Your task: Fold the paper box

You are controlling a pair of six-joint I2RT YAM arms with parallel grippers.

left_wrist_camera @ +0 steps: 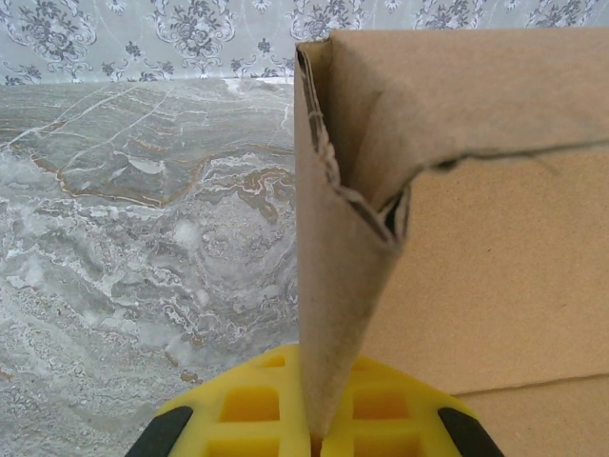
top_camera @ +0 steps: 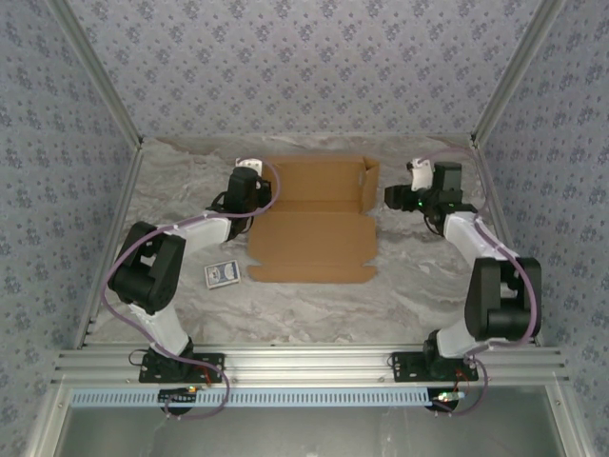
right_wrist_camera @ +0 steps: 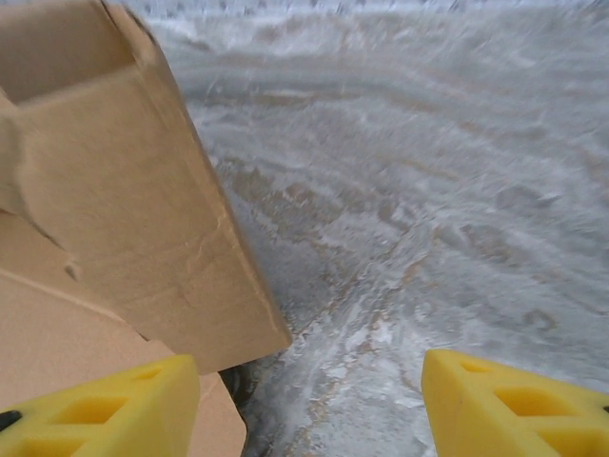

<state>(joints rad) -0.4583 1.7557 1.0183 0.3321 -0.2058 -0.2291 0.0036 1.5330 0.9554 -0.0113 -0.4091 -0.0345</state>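
Observation:
The paper box [top_camera: 314, 224] is a brown cardboard sheet lying partly folded in the middle of the marble table, its far side walls raised. My left gripper [top_camera: 245, 179] is at the box's far-left corner. In the left wrist view its yellow fingers [left_wrist_camera: 257, 405] are shut on an upright cardboard flap [left_wrist_camera: 333, 267]. My right gripper [top_camera: 392, 197] is beside the box's far-right side wall. In the right wrist view it [right_wrist_camera: 309, 409] stands open, its fingers [right_wrist_camera: 105, 409] wide apart, with the raised side wall [right_wrist_camera: 124, 200] just left of the gap and bare table between the tips.
A small blue-and-white card packet [top_camera: 223, 274] lies on the table left of the box's near edge. Patterned walls [top_camera: 304, 67] enclose the table at the back and both sides. A metal rail [top_camera: 304, 367] runs along the near edge.

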